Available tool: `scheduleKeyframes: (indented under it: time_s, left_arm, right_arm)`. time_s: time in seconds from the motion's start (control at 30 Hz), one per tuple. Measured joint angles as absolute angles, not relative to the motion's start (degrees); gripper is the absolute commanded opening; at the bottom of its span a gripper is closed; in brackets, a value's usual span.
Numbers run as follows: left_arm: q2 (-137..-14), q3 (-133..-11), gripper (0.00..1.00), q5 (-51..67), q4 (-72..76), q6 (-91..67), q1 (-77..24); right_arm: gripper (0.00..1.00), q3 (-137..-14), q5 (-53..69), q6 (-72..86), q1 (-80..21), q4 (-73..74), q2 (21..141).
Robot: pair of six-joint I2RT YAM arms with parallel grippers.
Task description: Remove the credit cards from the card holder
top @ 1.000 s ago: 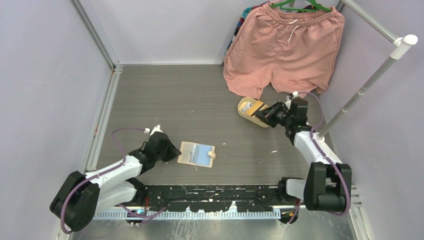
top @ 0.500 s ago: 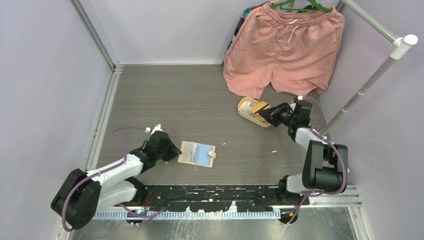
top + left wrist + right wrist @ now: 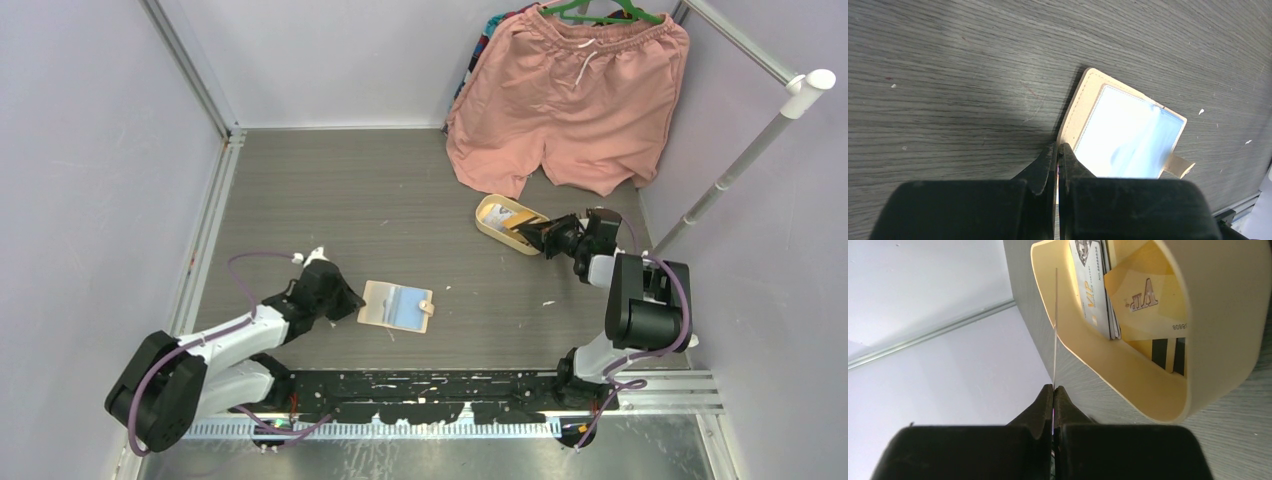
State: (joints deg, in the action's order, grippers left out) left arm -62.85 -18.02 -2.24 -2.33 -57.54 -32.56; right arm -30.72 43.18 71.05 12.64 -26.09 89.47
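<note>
Your left hand (image 3: pixel 1058 149) lies low on the dark wood-grain surface (image 3: pixel 380 200), at the front left. Its two fingers are pressed together with no gap between them. The tips touch the left edge of the card holder (image 3: pixel 395 306). You cannot tell from the wrist view whether any of that edge is caught between them.

The card holder lies open and flat just right of the hand, with its tan border around a pale blue pocket panel that faces up. Its snap tab (image 3: pixel 1179 165) sticks out from the far right side. No card shows clear of the pocket.

Further right and towards the back, an oval tan tray (image 3: pixel 492 227) sits on the surface. Inside it, an orange-yellow card (image 3: pixel 1143 295) marked VIP overlaps a whitish card (image 3: pixel 1093 290) with the same lettering.

Your right hand (image 3: pixel 530 237) reaches in from the right, close to the tray's near end. Its fingers are clamped narrow on one credit card (image 3: pixel 1054 325). The wrist camera sees this card edge-on as a thin pale line that runs from the fingertips across the tray's rim, so its face and colour do not show.

Behind the tray, pink shorts (image 3: pixel 570 100) hang down to the surface. A white pole (image 3: pixel 740 160) slants along the right side.
</note>
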Motion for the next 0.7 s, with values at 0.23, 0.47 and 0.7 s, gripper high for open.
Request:
scheduleKeyframes:
  time_s: [0.23, 0.47, 0.7]
  left_arm:
    - [-63.9, -18.7, 0.00, -1.9, -2.2, -57.3, -32.6]
    - [-64.4, -19.0, 0.00, -1.7, -1.9, -56.6, -32.6]
    - [-64.5, -19.0, 0.00, -1.7, -1.9, -56.6, -32.6]
  right_arm:
    - [0.01, -30.7, 43.1, 72.6, 13.1, -27.4, 91.2]
    - [0.01, -30.8, 42.6, 71.9, 13.9, -24.2, 92.1]
    - [0.02, -33.6, 40.8, 66.2, 14.3, -13.2, 90.8]
